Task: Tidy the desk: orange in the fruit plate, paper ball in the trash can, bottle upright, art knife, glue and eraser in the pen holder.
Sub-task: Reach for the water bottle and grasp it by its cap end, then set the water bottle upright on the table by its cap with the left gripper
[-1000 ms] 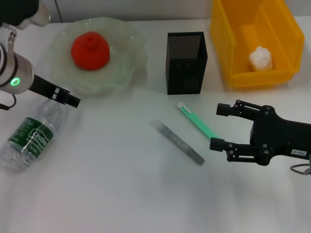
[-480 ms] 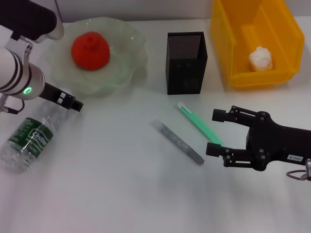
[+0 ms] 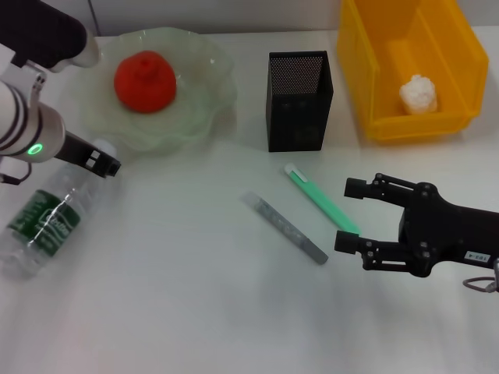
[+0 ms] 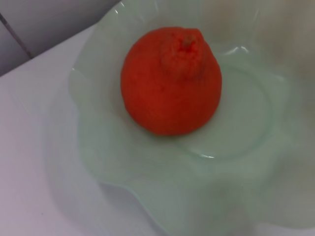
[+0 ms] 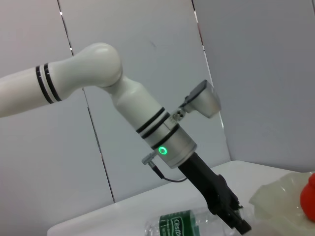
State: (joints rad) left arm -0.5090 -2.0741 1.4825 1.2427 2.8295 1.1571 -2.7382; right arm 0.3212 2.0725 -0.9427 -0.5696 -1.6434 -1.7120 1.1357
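The orange [image 3: 144,82] lies in the pale green fruit plate [image 3: 210,117]; the left wrist view shows the orange [image 4: 170,81] and the plate [image 4: 147,196] close up. The paper ball [image 3: 419,93] sits in the yellow trash can [image 3: 374,93]. The bottle [image 3: 43,218] lies on its side at the left. My left gripper [image 3: 101,162] is at its cap end, as the right wrist view [image 5: 234,219] also shows. My right gripper [image 3: 350,214] is open, with the end of the green art knife [image 3: 316,193] well below its fingers. A grey speckled stick [image 3: 284,227] lies beside the knife.
The black mesh pen holder [image 3: 299,101] stands upright behind the knife, between the plate and the trash can. The white table [image 3: 195,312] reaches forward to the near edge.
My left gripper has moved left and closer to the bottle's cap end, and the bottle has turned slightly. My right gripper has barely moved.
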